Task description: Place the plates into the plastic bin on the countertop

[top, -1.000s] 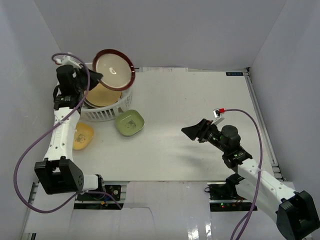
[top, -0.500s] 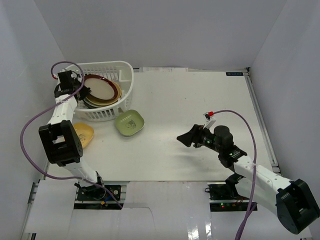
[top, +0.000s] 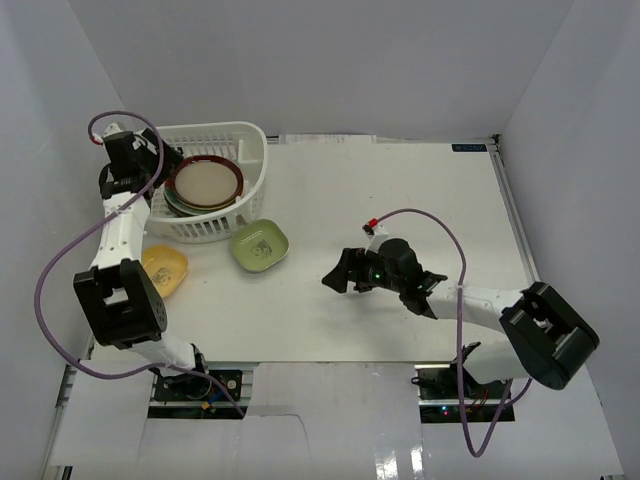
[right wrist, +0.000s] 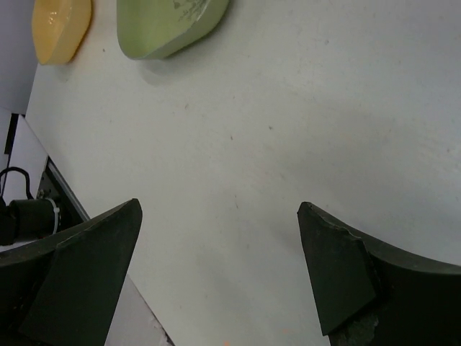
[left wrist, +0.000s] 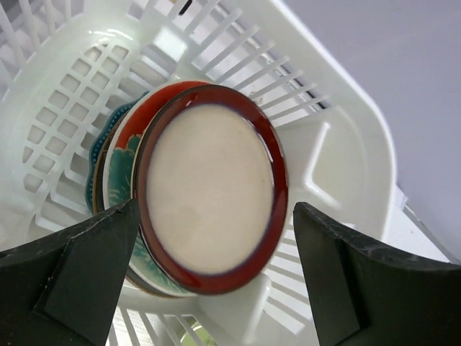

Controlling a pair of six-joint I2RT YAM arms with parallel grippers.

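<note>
Top external view shows the plastic bin (top: 252,150) in the far left corner of the countertop (top: 420,200), holding a stack of plates (top: 205,185). From the left wrist, the maroon-rimmed beige plate (left wrist: 212,191) lies flat on top, the red-teal floral plate (left wrist: 122,155) shows just beneath it, and the rims lower down are too hidden to count. The left gripper (left wrist: 216,207) hovers over the stack with its jaws spread wide and nothing between them. Two dishes are not yet in: the small green plate (top: 259,245) just beside the bin's near right corner, and the small yellow plate (top: 165,270) by the countertop's left edge, near the bin's near side. The right gripper (right wrist: 220,207) is also wide apart and empty, low over bare countertop near its middle, well apart from the green plate. Most of the task looks done, with these two small plates left.
</note>
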